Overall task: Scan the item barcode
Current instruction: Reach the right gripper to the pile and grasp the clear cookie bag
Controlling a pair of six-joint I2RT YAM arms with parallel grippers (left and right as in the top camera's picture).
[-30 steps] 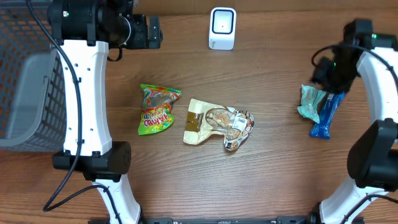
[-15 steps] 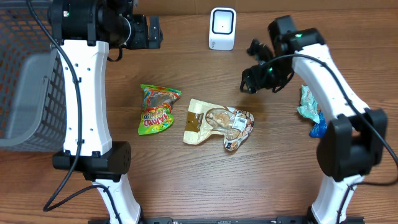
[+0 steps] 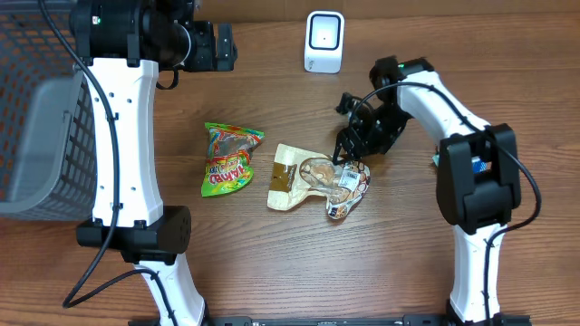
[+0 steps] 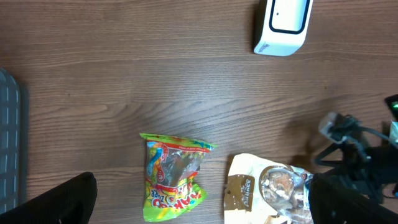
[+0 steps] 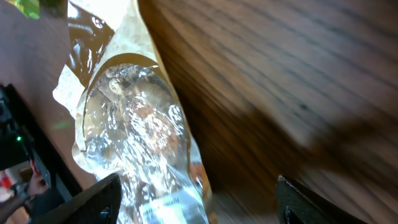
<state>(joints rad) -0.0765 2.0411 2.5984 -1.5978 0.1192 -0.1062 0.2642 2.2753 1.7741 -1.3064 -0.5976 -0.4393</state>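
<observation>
Brown wood grain covers the table [image 3: 272, 263], and a white scanner [image 3: 323, 41] stands upright at its far edge, roughly midway between the two arms.

A beige snack packet [image 3: 313, 181] with a dark brown label and a clear window lies flat on the wood. It is on the robot's side of the scanner, almost straight in front of it and well apart from it. Its white sticker end is turned toward the right arm's side of the scanner.

The right gripper [image 3: 350, 152] hangs between the scanner and the packet, just above the packet's right end. In the right wrist view its two dark fingers [image 5: 99, 199] stand wide apart, one at each lower corner. The crinkled clear window is close by the left one and bare wood shows between it and the right one. They are clamped on nothing, and whether a fingertip touches the wrapper cannot be told.

The left gripper [image 4: 202, 182] is held high, to the left of the scanner, its jaws spread fully with nothing between them.

A green, red and yellow candy bag [image 3: 228, 158] lies left of and nearer the robot than the scanner, just beside the snack packet without touching it. A grey mesh basket [image 3: 41, 109] sits far to the scanner's left, at the table's edge.
</observation>
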